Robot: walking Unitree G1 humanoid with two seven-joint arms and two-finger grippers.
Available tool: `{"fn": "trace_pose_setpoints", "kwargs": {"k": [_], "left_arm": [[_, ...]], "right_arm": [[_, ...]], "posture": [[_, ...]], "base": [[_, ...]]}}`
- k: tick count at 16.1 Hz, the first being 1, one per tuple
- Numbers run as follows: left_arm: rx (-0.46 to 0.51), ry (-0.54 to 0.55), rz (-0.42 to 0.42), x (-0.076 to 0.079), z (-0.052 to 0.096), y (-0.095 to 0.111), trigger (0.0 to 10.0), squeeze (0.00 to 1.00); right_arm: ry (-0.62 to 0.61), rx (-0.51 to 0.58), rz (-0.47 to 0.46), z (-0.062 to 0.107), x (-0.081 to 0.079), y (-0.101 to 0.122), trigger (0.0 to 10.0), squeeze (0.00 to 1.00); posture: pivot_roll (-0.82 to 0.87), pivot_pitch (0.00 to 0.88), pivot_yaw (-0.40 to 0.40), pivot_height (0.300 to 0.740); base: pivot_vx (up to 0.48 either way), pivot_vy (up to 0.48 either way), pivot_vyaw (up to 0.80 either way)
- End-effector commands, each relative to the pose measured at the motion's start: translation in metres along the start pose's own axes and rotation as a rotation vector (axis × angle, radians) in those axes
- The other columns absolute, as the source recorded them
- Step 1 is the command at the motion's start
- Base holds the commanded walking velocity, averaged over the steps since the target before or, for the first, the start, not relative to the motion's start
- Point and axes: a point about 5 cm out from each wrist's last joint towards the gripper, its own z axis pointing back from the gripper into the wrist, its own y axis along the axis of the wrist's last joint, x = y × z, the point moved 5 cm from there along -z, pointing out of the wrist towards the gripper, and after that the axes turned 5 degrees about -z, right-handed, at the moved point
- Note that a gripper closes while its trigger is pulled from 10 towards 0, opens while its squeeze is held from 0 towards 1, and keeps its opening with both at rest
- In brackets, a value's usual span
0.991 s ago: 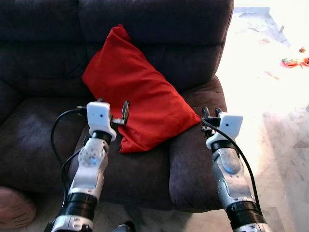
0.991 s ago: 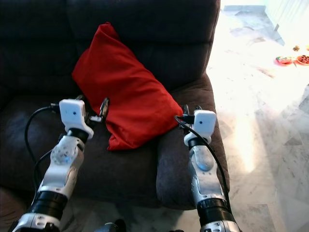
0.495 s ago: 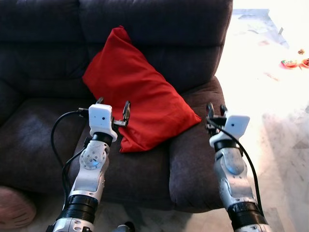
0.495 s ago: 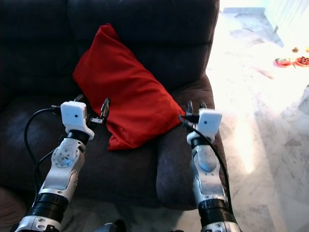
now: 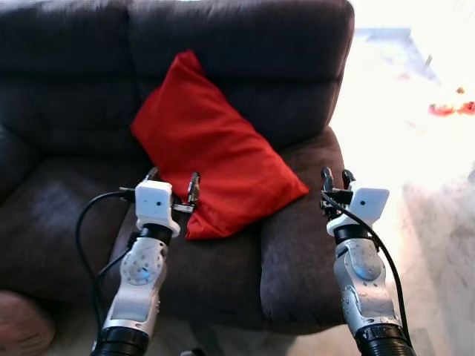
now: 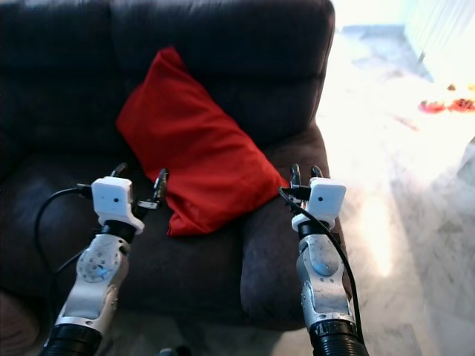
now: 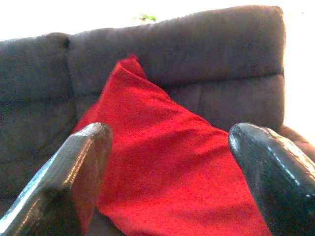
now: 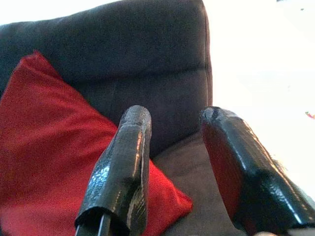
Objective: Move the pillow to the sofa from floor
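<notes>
A red pillow (image 5: pixel 211 159) lies tilted on the dark sofa (image 5: pixel 67 200), its upper corner against the backrest and its lower side against the right armrest (image 5: pixel 297 245). My left gripper (image 5: pixel 174 179) hovers open over the seat at the pillow's lower left edge, with nothing between its fingers; the left wrist view looks between the two fingers (image 7: pixel 78 162) onto the pillow (image 7: pixel 167 187). Over the armrest, just right of the pillow's lower right corner, my right gripper (image 5: pixel 336 178) is open and empty, and the pillow (image 8: pixel 44 157) sits beside it in the right wrist view.
Bright marble floor (image 5: pixel 430 185) stretches to the right of the sofa, with small colourful objects (image 5: pixel 449 109) lying far off on it. A pinkish rounded thing (image 5: pixel 18 326) sits on the floor at the sofa's front left.
The view has shifted a little. Both grippers have drawn back slightly from the pillow, the right one drifting right over the armrest. The pillow rests unmoved on the sofa.
</notes>
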Motion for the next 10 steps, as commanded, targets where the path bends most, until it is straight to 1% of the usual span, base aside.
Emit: {"fn": "trace_pose_setpoints", "kwargs": {"k": [1, 5, 7, 10], "left_arm": [[0.005, 0.019, -0.017, -0.009, -0.001, 0.001, 10.0, 0.00], [-0.003, 0.033, -0.025, -0.013, -0.003, 0.001, 10.0, 0.00], [-0.018, 0.041, -0.023, -0.016, -0.003, -0.004, 10.0, 0.00], [-0.018, 0.044, -0.033, -0.019, -0.010, -0.002, 10.0, 0.00]], "right_arm": [[0.000, 0.013, -0.004, 0.000, -0.001, 0.003, 10.0, 0.00], [0.001, -0.005, -0.005, 0.000, -0.001, 0.000, 10.0, 0.00], [0.003, -0.014, -0.001, -0.001, -0.001, -0.002, 10.0, 0.00], [0.001, -0.005, -0.005, -0.005, 0.001, 0.002, 10.0, 0.00]], "posture": [[0.02, 0.006, 0.042, 0.739], [0.02, 0.000, 0.037, 0.739], [0.02, 0.000, 0.035, 0.739], [0.03, 0.056, 0.028, 0.739]], "base": [[0.000, 0.000, 0.00], [0.000, 0.000, 0.00], [0.000, 0.000, 0.00], [0.000, 0.000, 0.00]]}}
